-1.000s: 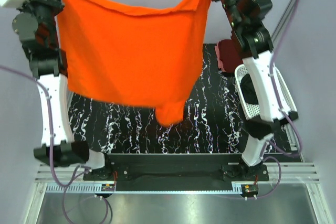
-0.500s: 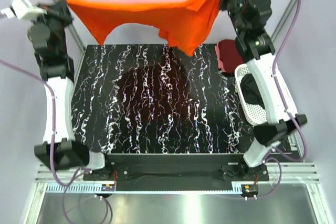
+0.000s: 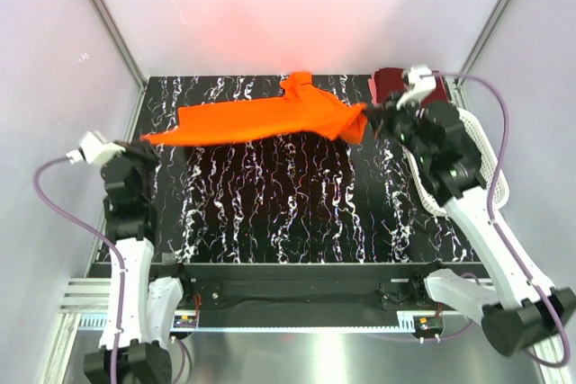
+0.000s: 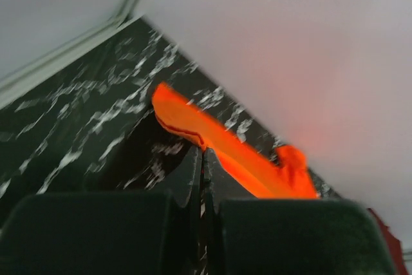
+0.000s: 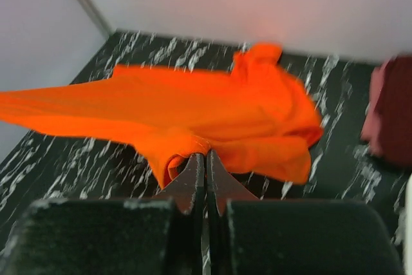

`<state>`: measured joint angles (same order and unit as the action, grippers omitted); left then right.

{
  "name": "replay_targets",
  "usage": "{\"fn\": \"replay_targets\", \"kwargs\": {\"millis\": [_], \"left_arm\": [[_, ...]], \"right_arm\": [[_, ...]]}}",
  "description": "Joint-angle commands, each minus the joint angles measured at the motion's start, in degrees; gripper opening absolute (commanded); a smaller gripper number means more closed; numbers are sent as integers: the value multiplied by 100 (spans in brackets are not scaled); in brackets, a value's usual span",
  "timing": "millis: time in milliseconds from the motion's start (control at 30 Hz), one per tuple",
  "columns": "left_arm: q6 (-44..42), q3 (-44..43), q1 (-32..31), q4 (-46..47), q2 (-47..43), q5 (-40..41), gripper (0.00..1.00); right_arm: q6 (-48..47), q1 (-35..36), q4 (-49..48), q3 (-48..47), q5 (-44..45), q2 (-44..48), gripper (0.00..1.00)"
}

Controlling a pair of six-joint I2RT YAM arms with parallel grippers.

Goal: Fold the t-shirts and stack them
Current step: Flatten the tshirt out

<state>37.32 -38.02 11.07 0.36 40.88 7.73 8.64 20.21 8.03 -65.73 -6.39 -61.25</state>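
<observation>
Orange t-shirt (image 3: 270, 119) | wrist views: left end effector (image 4: 201, 158), right end effector (image 5: 206, 158) pinch it | overhead adds basket (image 3: 484, 152)

No legible txt, labels, brands, nos. or signs in any view. Small boards on base rail (image 3: 297, 321), bottom of top view: too small to read.

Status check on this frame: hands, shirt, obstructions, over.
Right hand shut on orange t-shirt. Left hand shut on it too. Garment stretched out across far table, unfolded. Maroon t-shirt far right, apart.
</observation>
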Motion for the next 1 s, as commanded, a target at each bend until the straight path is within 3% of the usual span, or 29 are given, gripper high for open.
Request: {"fn": "replay_targets", "kwargs": {"millis": [0, 200, 300, 433, 767, 967], "left_arm": [[214, 505, 44, -1358, -484, 1140, 0], [1425, 787, 27, -3338, -863, 2406, 0], [2313, 831, 35, -4041, -836, 2716, 6], [2236, 893, 27, -3982, -784, 2453, 5], [2122, 568, 27, -3947, -344, 2427, 3], [1315, 42, 35, -3483, -204, 1691, 0]], "right_arm": [[927, 18, 504, 657, -679, 640, 0], [1393, 45, 1665, 1800, -1320, 1519, 0], [1613, 62, 2228, 2143, -1496, 1862, 0], [1895, 71, 2493, 2398, -1540, 2310, 0], [2019, 71, 2615, 2241, -1374, 2013, 0], [1913, 80, 2756, 1768, -1347, 1793, 0]]}}
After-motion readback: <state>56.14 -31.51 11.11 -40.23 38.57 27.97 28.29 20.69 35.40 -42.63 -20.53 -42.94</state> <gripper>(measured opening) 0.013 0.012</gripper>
